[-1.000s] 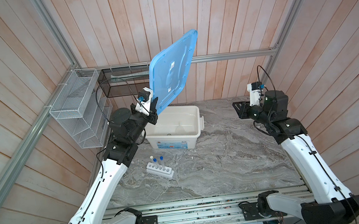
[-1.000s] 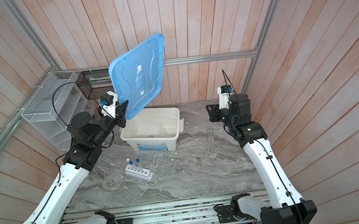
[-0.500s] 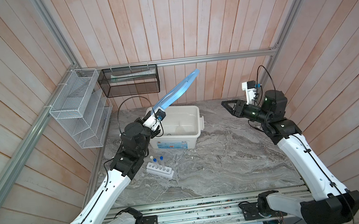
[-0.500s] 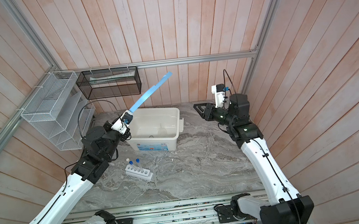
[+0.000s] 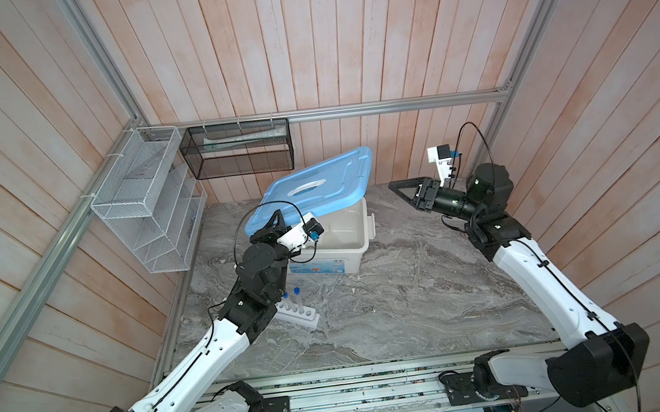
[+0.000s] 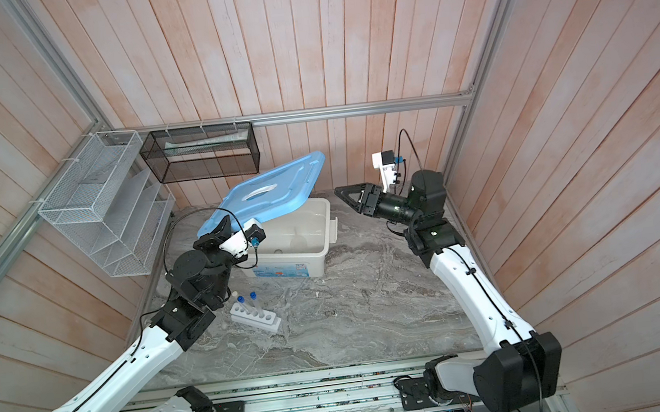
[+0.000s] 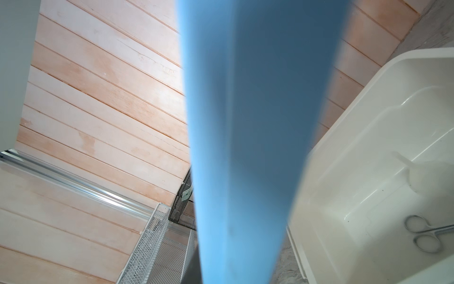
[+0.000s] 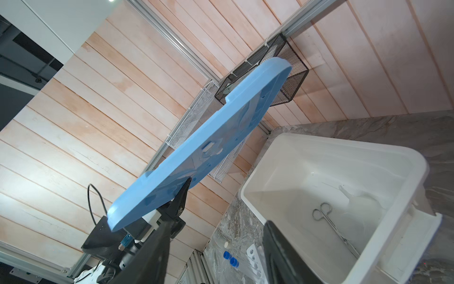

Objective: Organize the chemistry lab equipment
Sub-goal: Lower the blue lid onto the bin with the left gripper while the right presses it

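**Lab equipment: entry by view**

**Top views.** My left gripper pinched the lower-left edge of the lid, which was held tilted over the bin at centre frame. My right gripper hung right of the bin, spread and empty. The rack stood on the table below the bin, left of centre, with two blue-capped tubes upright in it.

**Left wrist.** The lid filled mid-frame. At lower right, inside the bin, lay a ring-handled tool and a faint clear flask.

**Right wrist.** My fingers stood apart with nothing between them. The tool and flask lay in the bin, at right of frame.

**Handling, as judged.**
- Tubes: light, slick and breakable. Grip mid-body below the cap and lift straight.
- Rack: stiff and light. Take it by the short ends.
- Flask: round and slippery. Take it at the neck.
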{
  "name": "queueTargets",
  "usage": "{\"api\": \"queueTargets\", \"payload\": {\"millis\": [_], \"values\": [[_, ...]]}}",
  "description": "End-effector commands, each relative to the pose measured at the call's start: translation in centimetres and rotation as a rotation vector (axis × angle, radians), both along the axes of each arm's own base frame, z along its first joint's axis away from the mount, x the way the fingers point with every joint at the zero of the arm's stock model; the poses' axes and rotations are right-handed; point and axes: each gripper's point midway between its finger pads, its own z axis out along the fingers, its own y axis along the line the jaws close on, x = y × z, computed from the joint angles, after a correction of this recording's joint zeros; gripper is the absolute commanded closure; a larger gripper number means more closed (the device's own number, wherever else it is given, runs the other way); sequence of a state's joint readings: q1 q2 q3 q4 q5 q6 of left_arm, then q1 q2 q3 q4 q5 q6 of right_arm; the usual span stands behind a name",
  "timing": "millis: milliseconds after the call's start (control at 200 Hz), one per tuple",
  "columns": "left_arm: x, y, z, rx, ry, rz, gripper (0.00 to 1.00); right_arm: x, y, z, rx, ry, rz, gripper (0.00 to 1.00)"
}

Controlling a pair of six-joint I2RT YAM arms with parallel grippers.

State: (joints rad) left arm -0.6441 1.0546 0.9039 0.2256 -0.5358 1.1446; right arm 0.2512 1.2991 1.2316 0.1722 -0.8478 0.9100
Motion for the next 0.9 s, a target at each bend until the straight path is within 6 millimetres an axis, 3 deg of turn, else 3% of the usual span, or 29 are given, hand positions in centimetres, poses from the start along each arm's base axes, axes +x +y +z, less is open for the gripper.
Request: {"api": "queueTargets", "payload": {"millis": [0,200,510,795,895], "values": [[-0.3,0.1,2.0,0.013,-0.097,0.029,0.82,0.0,0.9,1.7,0.066,-0.002,0.052,0.31],[-0.4,-0.2,1.7,0.091,-0.145,0.060,0.82,0.0,0.9,3.1,0.087,-0.021,0.060,0.25],[-1.1,-1.1,2.0,0.104,-0.169,0.037,0.82,1.7,2.1,0.0,0.090,0.074,0.084,0.25],[-1.7,-3.2,0.6,0.171,-0.163,-0.011,0.82,2.3,2.8,0.3,0.100,0.075,0.098,0.28],[-1.7,-3.8,-0.1,0.207,-0.161,-0.018,0.82,2.7,3.3,-0.6,0.094,0.103,0.105,0.33]]}}
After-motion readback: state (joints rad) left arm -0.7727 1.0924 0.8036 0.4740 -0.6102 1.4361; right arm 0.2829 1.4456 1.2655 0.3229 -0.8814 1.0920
